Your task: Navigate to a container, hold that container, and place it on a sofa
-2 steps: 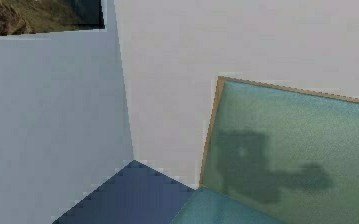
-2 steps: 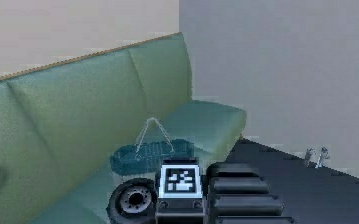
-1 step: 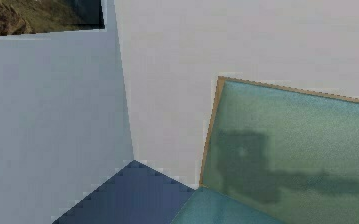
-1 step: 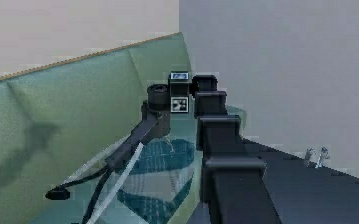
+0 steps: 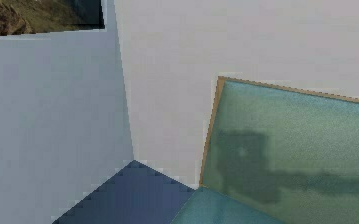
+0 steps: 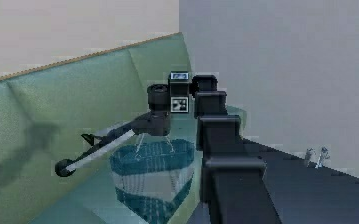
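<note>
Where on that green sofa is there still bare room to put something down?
The sofa seat is bare at the arm side view's left, between the backrest and the see-through container. It is crowded around that container, where the gripper and arm sit. I cannot tell whether the gripper holds it.

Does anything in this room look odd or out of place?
A see-through bluish container is at the green sofa's seat, by the end effector, an unusual spot for one. Whether it is held or resting there cannot be told. Two small pale things stand on the dark floor near the wall, too small to identify.
</note>
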